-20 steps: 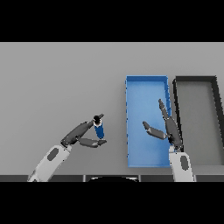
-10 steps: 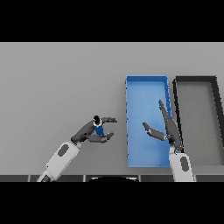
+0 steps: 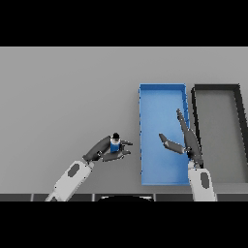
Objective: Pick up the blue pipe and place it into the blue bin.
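Note:
The blue pipe point(image 3: 115, 144) is a short blue cylinder with a dark top end, held upright just left of the blue bin point(image 3: 162, 94). My left hand point(image 3: 102, 150) is shut on it, fingers and thumb curled round its body, a little above the table. The blue bin is a long open tray in the right half of the view, with nothing lying in it. My right hand point(image 3: 188, 143) hangs open over the bin's right side, fingers straight and thumb spread toward the left.
A dark grey bin point(image 3: 216, 89) of the same shape stands directly right of the blue bin, their long walls nearly touching. Grey tabletop point(image 3: 63, 92) stretches to the left and back.
My left hand has carried the blue pipe rightward toward the blue bin and slightly lower in view. The right hand has barely moved.

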Action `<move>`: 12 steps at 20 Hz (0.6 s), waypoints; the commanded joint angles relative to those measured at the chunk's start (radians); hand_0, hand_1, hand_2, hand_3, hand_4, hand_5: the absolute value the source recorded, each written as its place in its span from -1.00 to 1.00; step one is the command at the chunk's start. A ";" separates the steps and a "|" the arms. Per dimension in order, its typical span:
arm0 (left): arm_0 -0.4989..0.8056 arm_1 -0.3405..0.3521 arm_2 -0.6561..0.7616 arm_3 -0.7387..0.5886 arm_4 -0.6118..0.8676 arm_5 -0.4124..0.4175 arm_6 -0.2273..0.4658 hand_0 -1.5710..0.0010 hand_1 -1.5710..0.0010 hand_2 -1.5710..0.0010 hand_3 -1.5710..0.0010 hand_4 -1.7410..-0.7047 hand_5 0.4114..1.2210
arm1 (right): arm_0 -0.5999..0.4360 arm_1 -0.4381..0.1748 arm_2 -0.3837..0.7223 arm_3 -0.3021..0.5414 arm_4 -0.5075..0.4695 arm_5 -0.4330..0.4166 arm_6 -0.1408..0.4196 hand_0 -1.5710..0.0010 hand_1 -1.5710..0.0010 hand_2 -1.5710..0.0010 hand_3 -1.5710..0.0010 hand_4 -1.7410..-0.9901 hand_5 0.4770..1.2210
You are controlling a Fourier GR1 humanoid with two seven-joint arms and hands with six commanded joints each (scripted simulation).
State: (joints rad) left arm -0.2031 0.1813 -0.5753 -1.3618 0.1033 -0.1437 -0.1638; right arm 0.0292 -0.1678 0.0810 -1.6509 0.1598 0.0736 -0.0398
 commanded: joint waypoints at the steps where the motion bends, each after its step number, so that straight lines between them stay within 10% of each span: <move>1: 0.000 -0.006 -0.007 0.004 -0.021 0.012 -0.001 -0.80 -0.84 -0.86 -0.84 -0.58 0.88 | 0.000 -0.002 -0.002 0.006 0.001 0.000 -0.008 1.00 1.00 1.00 1.00 0.51 -0.78; 12: -0.055 -0.071 0.022 -0.148 -0.032 0.017 0.013 -0.98 -0.99 -0.99 -0.99 -0.48 0.99 | -0.008 -0.006 0.009 0.015 0.037 -0.013 -0.006 1.00 1.00 1.00 1.00 0.63 -0.77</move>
State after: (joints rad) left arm -0.2584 0.1095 -0.5531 -1.5103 0.0706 -0.1276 -0.1543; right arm 0.0205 -0.1737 0.0900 -1.6358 0.1971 0.0606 -0.0451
